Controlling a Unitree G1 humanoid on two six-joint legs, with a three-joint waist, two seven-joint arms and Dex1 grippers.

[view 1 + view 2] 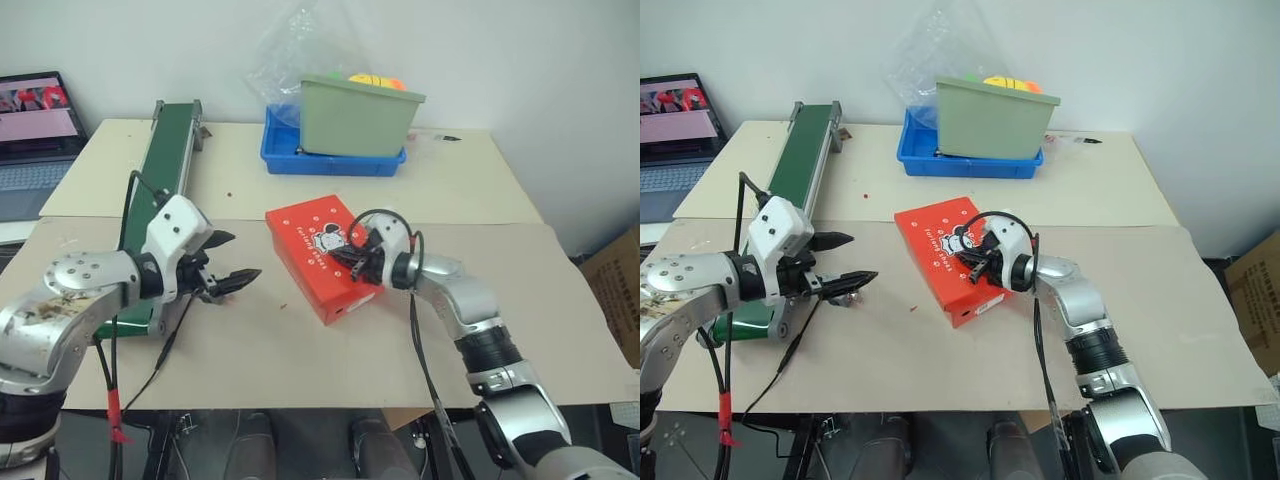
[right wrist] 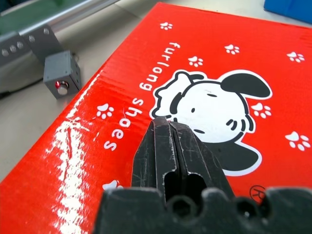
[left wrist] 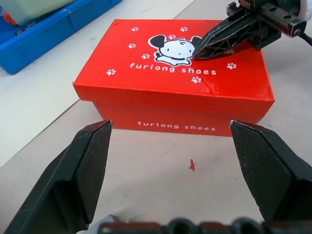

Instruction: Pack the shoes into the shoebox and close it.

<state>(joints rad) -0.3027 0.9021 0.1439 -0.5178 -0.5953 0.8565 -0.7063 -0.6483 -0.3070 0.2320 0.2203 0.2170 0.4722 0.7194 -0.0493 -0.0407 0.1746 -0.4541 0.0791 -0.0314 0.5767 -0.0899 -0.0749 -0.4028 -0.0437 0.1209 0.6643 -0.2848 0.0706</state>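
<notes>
Both grippers attend the shut shoebox [image 1: 322, 255]: right gripper [image 3: 202, 51], jaws together, presses its lid down, while left gripper [image 1: 232, 262] waits alongside, jaws apart.

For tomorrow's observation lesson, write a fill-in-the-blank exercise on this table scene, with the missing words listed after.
1. The lid of the red shoebox is ____.
2. The right end effector, fingers shut, has its tip over the ____ printed on the lid.
3. The left end effector has its fingers ____.
4. The green bin stands in a ____ tray.

Missing words: closed; dog; open; blue
</notes>
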